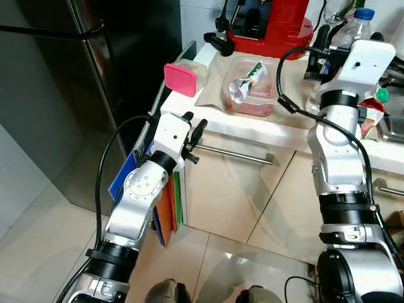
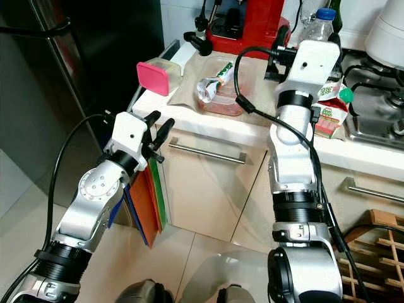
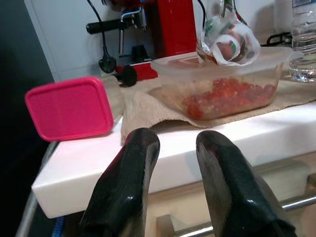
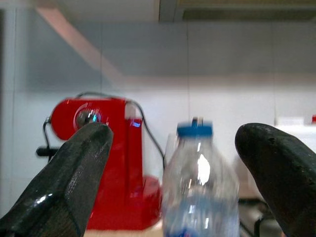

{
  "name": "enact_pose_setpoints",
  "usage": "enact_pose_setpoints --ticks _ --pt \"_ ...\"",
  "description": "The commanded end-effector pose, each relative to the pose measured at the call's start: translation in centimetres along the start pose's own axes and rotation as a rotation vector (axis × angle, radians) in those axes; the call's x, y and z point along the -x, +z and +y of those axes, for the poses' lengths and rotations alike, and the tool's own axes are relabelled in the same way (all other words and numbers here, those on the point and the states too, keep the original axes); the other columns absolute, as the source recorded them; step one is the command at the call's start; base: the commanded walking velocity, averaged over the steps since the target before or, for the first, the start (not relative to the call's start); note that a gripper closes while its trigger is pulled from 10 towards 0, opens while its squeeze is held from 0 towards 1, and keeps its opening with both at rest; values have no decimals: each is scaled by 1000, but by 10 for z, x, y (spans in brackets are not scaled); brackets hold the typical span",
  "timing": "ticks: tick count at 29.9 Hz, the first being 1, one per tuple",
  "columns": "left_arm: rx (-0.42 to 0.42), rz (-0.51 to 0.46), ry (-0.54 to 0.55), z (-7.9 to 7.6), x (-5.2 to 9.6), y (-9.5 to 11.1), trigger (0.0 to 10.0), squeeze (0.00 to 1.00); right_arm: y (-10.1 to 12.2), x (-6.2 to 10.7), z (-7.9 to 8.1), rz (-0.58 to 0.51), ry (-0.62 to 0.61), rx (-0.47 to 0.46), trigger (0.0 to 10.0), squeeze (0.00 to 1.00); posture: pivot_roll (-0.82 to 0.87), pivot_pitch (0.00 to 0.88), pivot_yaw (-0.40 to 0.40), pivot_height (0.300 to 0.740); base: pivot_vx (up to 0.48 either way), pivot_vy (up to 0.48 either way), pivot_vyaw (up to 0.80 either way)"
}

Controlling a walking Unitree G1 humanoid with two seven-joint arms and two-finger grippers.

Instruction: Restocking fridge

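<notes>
A clear water bottle (image 4: 197, 197) with a blue cap stands on the white counter (image 1: 208, 117), straight ahead of my right gripper (image 4: 173, 136), which is open wide with the bottle framed between its fingers but untouched. The bottle (image 1: 355, 25) rises just behind my right wrist. A clear tub (image 1: 251, 91) of red food with a crumpled packet on top rests on a beige cloth. A pink-lidded box (image 1: 182, 77) stands at the counter's left end. My left gripper (image 1: 195, 120) hangs open and empty just above the counter edge, in front of the tub. The dark fridge (image 1: 120, 50) stands at the left.
A red coffee machine (image 1: 271, 25) stands at the back of the counter. A juice carton (image 2: 329, 113) and a hob (image 2: 379, 107) lie to the right. Coloured cutting boards (image 1: 169, 211) lean between fridge and cabinet. A steel drawer handle (image 1: 237, 153) runs under the counter edge.
</notes>
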State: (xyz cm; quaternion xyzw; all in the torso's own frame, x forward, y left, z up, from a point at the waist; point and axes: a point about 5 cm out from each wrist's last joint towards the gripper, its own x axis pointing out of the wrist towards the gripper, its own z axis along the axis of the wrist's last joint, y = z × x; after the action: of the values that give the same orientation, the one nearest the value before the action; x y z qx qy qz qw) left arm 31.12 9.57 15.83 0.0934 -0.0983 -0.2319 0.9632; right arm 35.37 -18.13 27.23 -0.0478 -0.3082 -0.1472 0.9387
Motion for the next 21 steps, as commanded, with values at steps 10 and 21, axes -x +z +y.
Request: enact_pose_setpoints --ticks 10,21 --pt "-3 -18 13 2 -6 4 10000 0 -2 -17 -11 37 -52 4 10000 0 -16 0 2 703 0 0 0" --pt "-1 -15 26 6 -7 4 10000 0 -21 -25 -17 160 -76 -20 10000 0 -10 0 3 703 0 0 0"
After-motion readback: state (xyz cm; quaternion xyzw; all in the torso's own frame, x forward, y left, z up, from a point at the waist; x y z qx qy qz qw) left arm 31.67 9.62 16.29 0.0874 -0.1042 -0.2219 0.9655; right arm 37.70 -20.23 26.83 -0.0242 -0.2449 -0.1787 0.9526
